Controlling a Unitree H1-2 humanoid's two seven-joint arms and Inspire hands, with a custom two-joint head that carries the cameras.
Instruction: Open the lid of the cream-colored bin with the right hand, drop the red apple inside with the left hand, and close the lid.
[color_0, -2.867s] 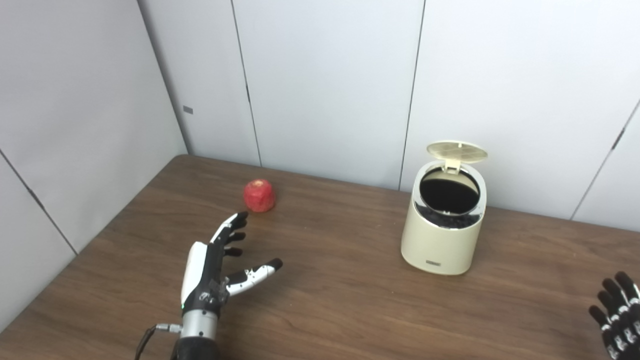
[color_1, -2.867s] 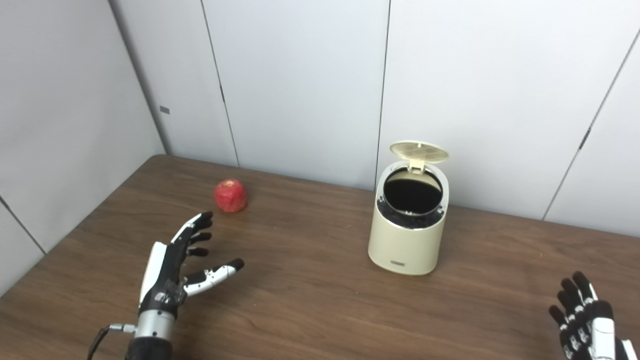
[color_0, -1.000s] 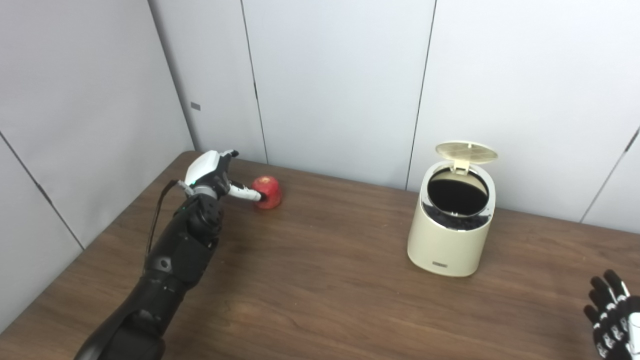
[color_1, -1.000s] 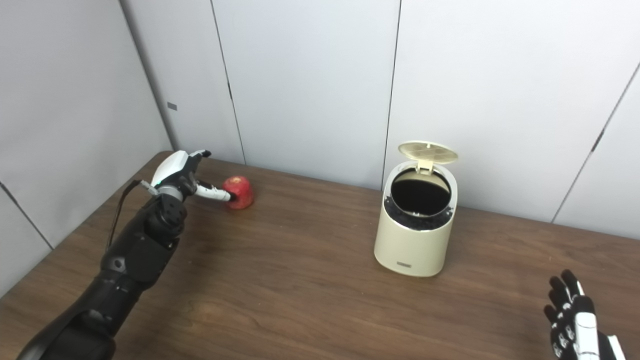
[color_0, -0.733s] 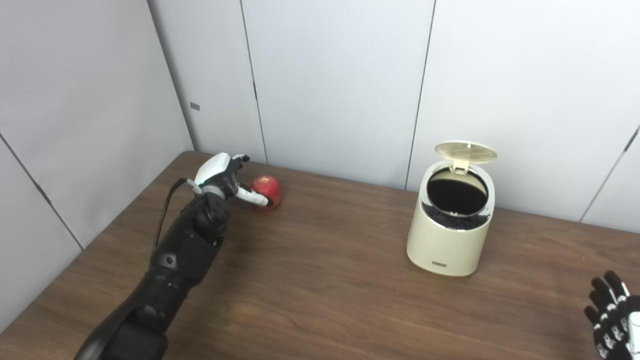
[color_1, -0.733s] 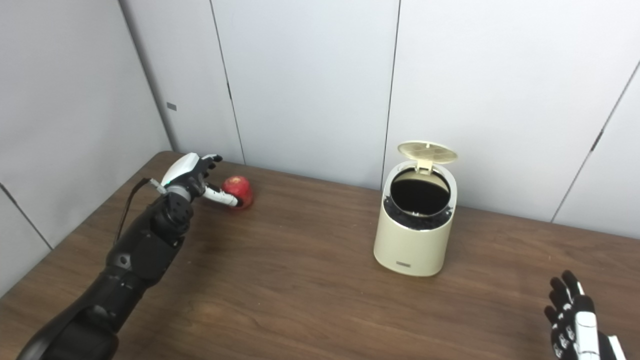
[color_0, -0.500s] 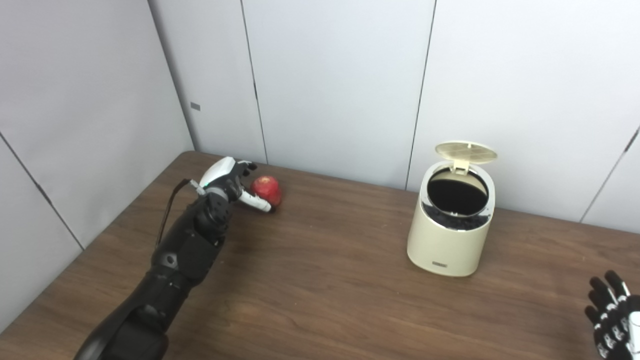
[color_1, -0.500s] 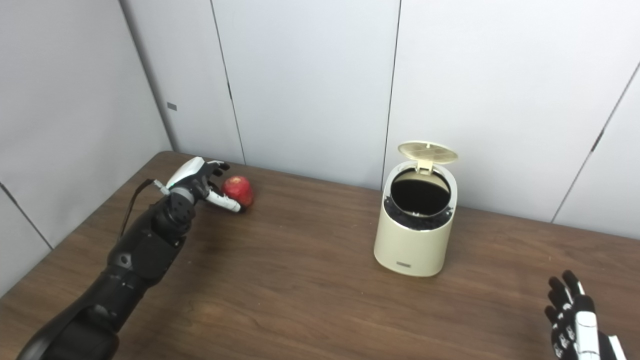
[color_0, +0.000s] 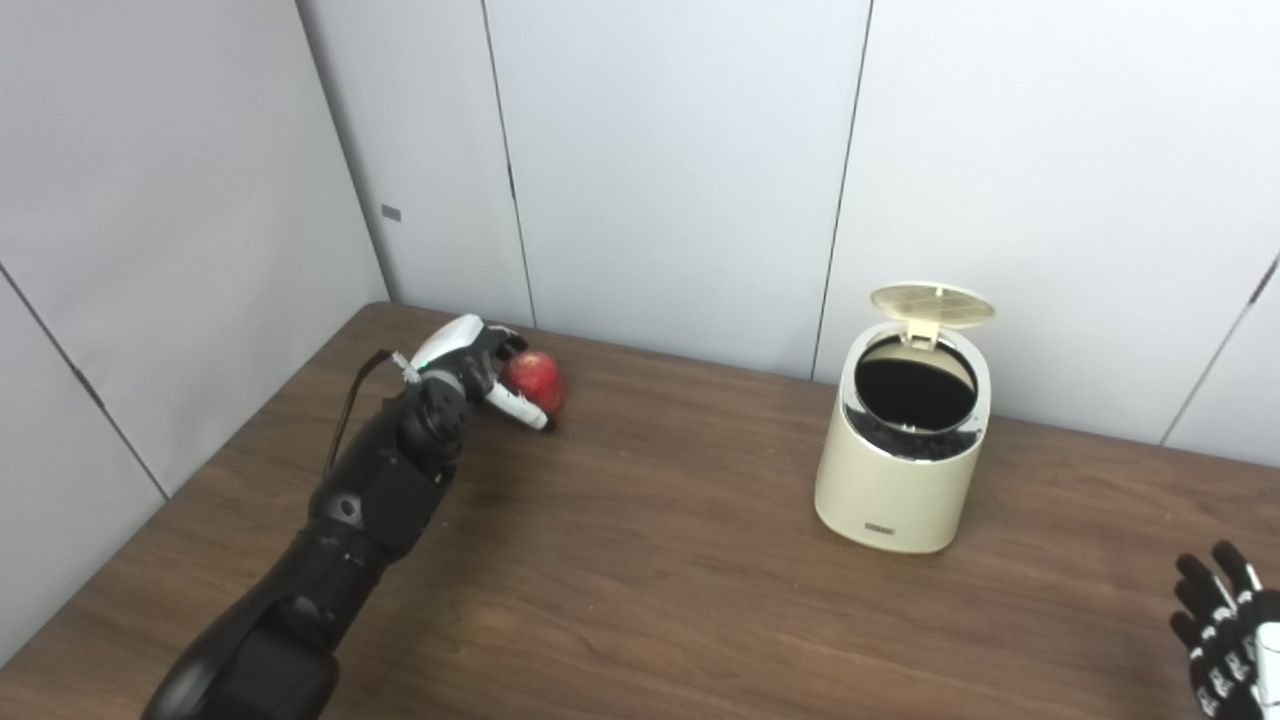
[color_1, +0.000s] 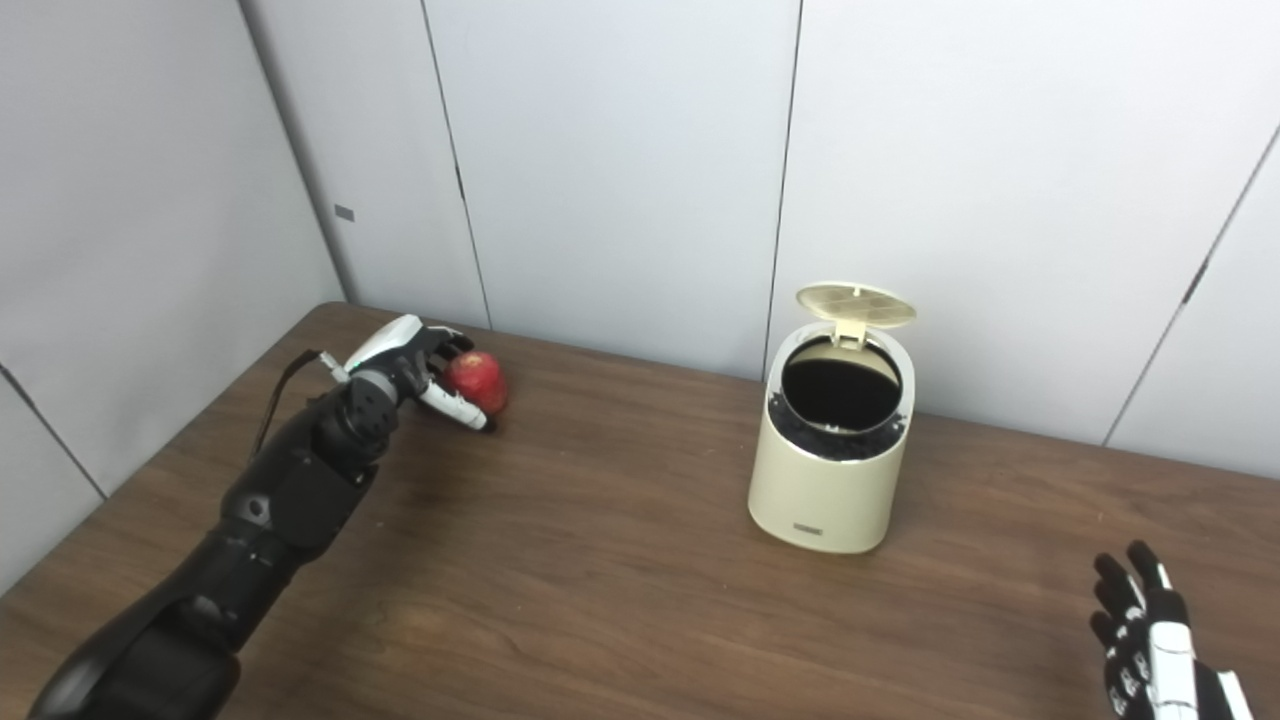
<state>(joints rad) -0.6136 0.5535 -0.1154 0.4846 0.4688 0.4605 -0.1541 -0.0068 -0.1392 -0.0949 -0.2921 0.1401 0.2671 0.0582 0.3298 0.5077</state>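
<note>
One red apple (color_0: 537, 378) at the far left of the table (color_0: 650, 570), close to the back edge and well apart from the cream-colored bin (color_0: 900, 480). Sits now inside the left hand (color_0: 468, 362): dark fingers (color_1: 447, 343) curled over the top and far side of the fruit, white thumb (color_0: 522, 406) laid across the lower near side. Differs from a second ago, when only the thumb reached the apple and the fingers stood clear above it; marks the closing of the grasp, not yet a carry. Can tell from either eye view that the apple still rests on the wood and is not yet raised off it. Further right, bin upright near the back wall, lid (color_0: 933, 301) tilted up on the rear hinge, dark mouth fully exposed; reads as the opening step already done, and matches the earlier frames. At the lower right corner, right hand (color_0: 1222, 628) low over the table edge, fingers spread, holding nothing, far from the bin and waiting as before. Judged stage: pick-up in hand, with the drop and the lid closing left. Calls next for a lift and a long rightward carry to a place above the open mouth. Main risks: a round, smooth fruit slipping out of a loose wrap, or a knock against the raised lid on arrival.
</note>
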